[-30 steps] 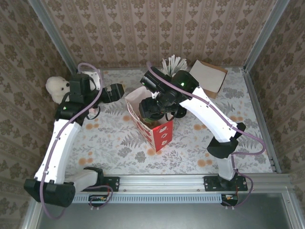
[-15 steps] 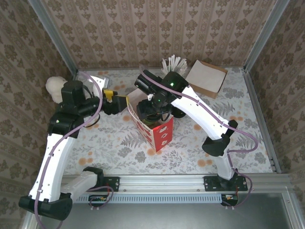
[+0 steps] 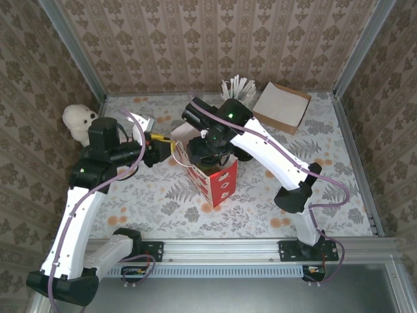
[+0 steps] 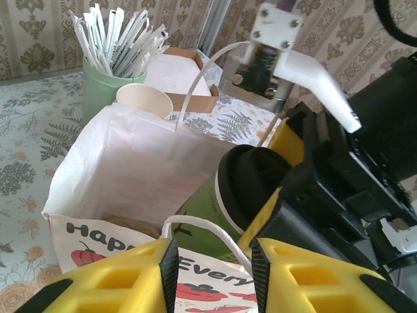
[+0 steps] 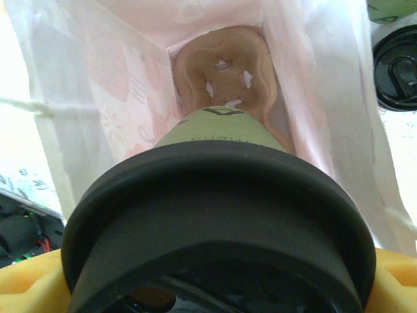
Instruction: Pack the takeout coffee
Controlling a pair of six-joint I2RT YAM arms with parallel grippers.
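The takeout coffee, a green cup with a black lid, hangs tilted in the mouth of the red-and-white paper bag. My right gripper is shut on it at the lid, and yellow fingers flank the lid's rim. The cup's base points down at a brown cardboard cup holder on the bag's floor. My left gripper stands at the bag's left rim, its jaws narrowed but still apart. The white string handle arches between the pads.
A pale green cup of white sticks and a cream paper cup stand just behind the bag. An open cardboard box lies at the back right. A white plush toy sits far left, and another black lid lies right of the bag.
My left arm swung from beside the plush toy to the bag's left rim, and its jaws narrowed around the handle. My right gripper moved slightly down with the cup.
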